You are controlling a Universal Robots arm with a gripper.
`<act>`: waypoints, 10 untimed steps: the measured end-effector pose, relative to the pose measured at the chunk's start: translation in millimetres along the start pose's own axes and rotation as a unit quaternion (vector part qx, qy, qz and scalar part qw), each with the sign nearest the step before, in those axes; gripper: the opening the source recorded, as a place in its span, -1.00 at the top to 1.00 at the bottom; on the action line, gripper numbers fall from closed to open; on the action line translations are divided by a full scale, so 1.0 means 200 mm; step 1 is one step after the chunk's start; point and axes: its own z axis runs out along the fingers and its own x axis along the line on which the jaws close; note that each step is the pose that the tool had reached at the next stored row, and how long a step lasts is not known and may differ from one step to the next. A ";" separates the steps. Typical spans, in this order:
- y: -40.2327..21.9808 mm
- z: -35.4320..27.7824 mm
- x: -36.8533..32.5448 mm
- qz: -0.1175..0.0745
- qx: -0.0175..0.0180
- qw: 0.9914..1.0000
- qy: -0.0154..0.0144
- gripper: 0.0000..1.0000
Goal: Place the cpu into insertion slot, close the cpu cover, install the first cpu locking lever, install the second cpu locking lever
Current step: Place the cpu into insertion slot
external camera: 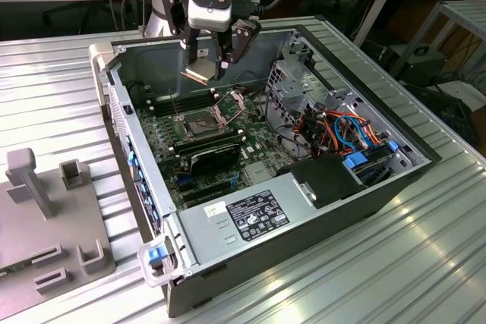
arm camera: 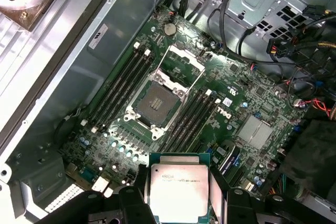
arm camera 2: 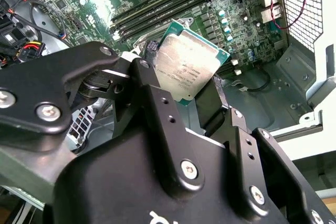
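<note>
One cpu [arm camera: 178, 195] in hand: the pincer [external camera: 206, 66] pinches it by two opposite edges, fingers dark on either side of it in both wrist views. It hangs over the open computer case [external camera: 326, 210] that sits on the ridged table [external camera: 425, 263], above the green board [arm camera: 247, 85] and well apart from the insertion slot [arm camera: 156, 103], not over it dead-centre as far as the first wrist view shows. The slot is bare, with its pin field exposed. The cpu cover [arm camera: 186, 56] stands flipped open on its hinge at the slot's far side, between the two banks of memory slots [arm camera: 118, 90].

Step in hand, by my read, is the placing; nothing is seated yet. To do it well:
- centre over the slot first
- square up the yaw: the chip's edges look turned against the slot's rim in both wrist views
- keep it level, lower straight, no sliding across the pins
- stay off the raised cover

Orientation: the silvery metal top faces up to the wrist cameras and the coppery underside faces down to the board in the exterior view. It is held roughly flat. The chip is near-square, so I can't tell a long axis.
</note>
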 end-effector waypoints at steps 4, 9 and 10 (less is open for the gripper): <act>0.000 0.000 0.000 0.000 0.000 1.000 0.000 -0.09; 0.000 0.001 0.000 0.007 0.000 1.000 0.000 -0.09; 0.000 0.002 0.000 0.012 0.000 1.000 0.000 -0.09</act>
